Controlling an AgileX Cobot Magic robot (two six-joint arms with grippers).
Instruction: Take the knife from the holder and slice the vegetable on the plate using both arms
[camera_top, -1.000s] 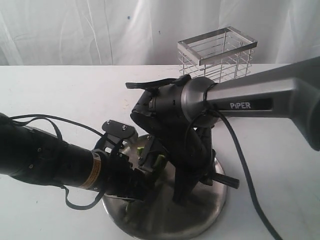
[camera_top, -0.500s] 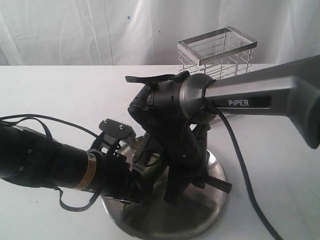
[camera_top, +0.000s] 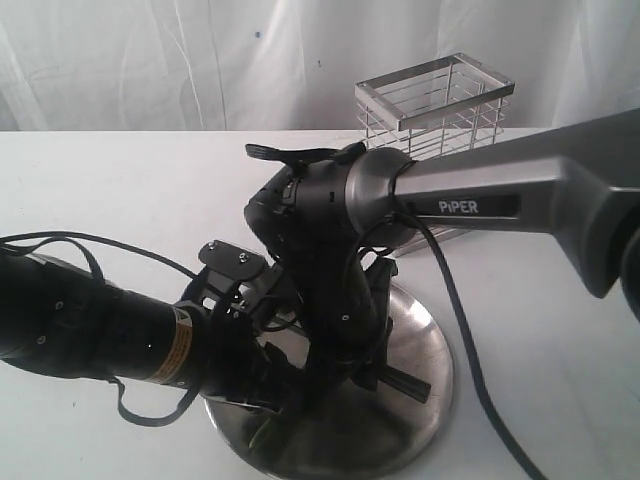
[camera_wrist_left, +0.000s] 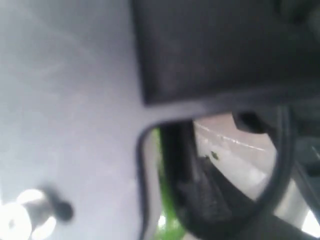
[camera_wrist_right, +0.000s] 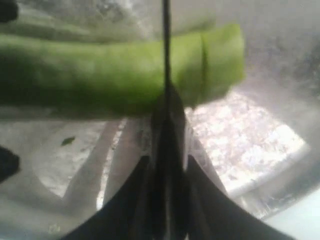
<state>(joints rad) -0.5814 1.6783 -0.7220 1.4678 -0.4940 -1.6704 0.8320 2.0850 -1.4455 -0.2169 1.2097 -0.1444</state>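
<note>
The vegetable (camera_wrist_right: 100, 70) lies across the plate (camera_wrist_right: 250, 150), with a thin cut line near its flat end. The knife (camera_wrist_right: 165, 50) shows edge-on, its blade resting across the vegetable. My right gripper (camera_wrist_right: 167, 165) is shut on the knife's black handle. In the exterior view the right gripper (camera_top: 345, 375) points down over the plate (camera_top: 425, 340), and the knife (camera_top: 400, 381) handle end sticks out beside it. My left gripper (camera_top: 268, 372) sits low at the plate's left. The blurred left wrist view shows the vegetable (camera_wrist_left: 161, 200) against a black finger (camera_wrist_left: 180, 165). The holder (camera_top: 435, 105) stands behind.
The white table (camera_top: 120, 190) runs to a white curtain at the back. The right arm's grey PIPER link (camera_top: 500, 195) spans the space between the holder and the plate. A black cable (camera_top: 470, 340) hangs from it past the plate's right side.
The right arm has shifted left and lower over the plate, carrying the knife with it; the handle end moved left. The left arm has barely moved.
</note>
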